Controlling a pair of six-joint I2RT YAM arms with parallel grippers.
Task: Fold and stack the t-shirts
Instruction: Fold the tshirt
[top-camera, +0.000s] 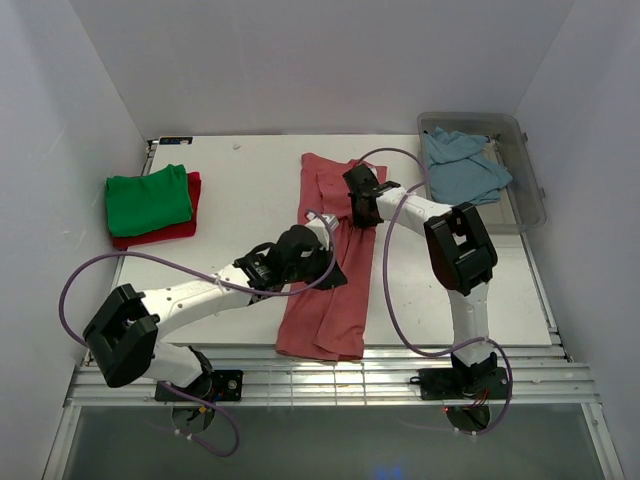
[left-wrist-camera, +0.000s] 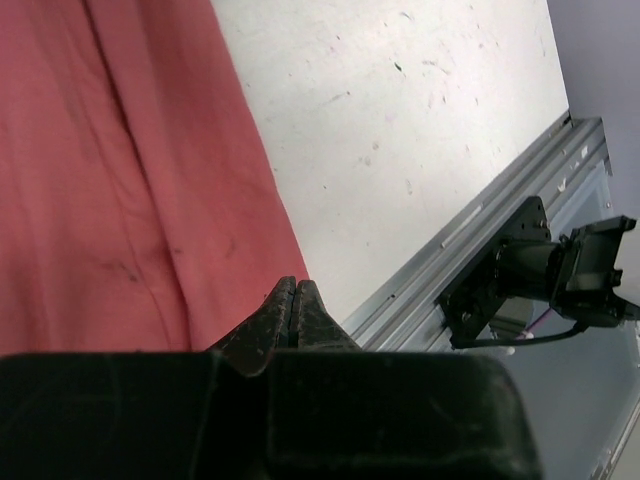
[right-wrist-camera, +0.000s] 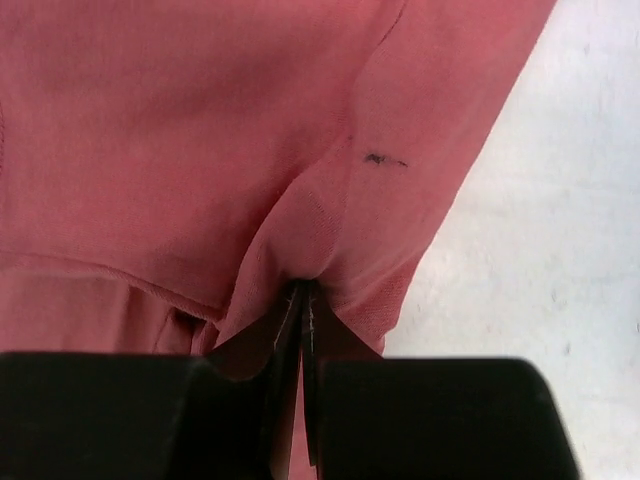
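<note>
The salmon-pink shirt (top-camera: 322, 315) lies as a long strip running far-to-near on the table (top-camera: 240, 190), my right jaws clamped on a fold near its far end, my left jaws pressed together mid-length, whether on cloth I cannot tell.

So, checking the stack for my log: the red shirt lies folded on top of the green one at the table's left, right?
No: in the top view the green shirt lies folded on top of the red shirt at the table's left.
</note>
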